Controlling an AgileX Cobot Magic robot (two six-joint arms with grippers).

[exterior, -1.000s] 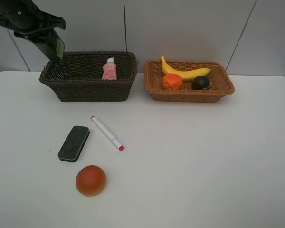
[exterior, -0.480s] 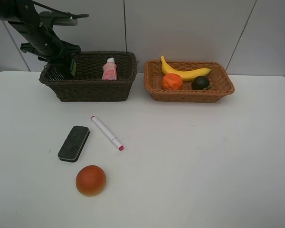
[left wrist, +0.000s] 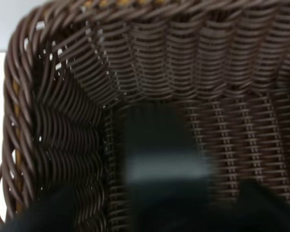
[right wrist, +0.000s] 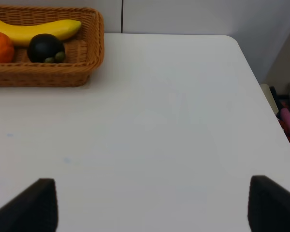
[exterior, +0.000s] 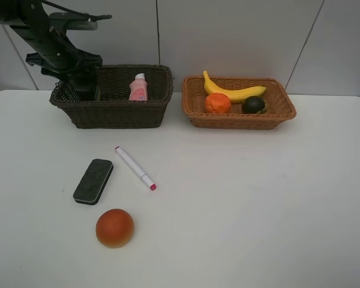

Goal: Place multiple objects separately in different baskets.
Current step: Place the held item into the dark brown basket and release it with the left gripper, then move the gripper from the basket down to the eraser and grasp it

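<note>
The dark object (left wrist: 159, 159) shows blurred, pale-banded, inside the deep brown basket (exterior: 120, 114) (left gripper (exterior: 85, 90): hold unclear).

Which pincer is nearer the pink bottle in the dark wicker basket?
Left. The left pincer sits inside the dark brown wicker basket with the pink bottle; the right pincer is over table past the tan wicker basket.

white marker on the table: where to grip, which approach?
Take the white marker at mid-barrel, coming straight down from above. It lies flat on the table, a thin rod running diagonally from far-left to its pink tip at near-right, so set the jaws across that line. The black eraser lies apart on its left, so there should be room on either side.
</note>
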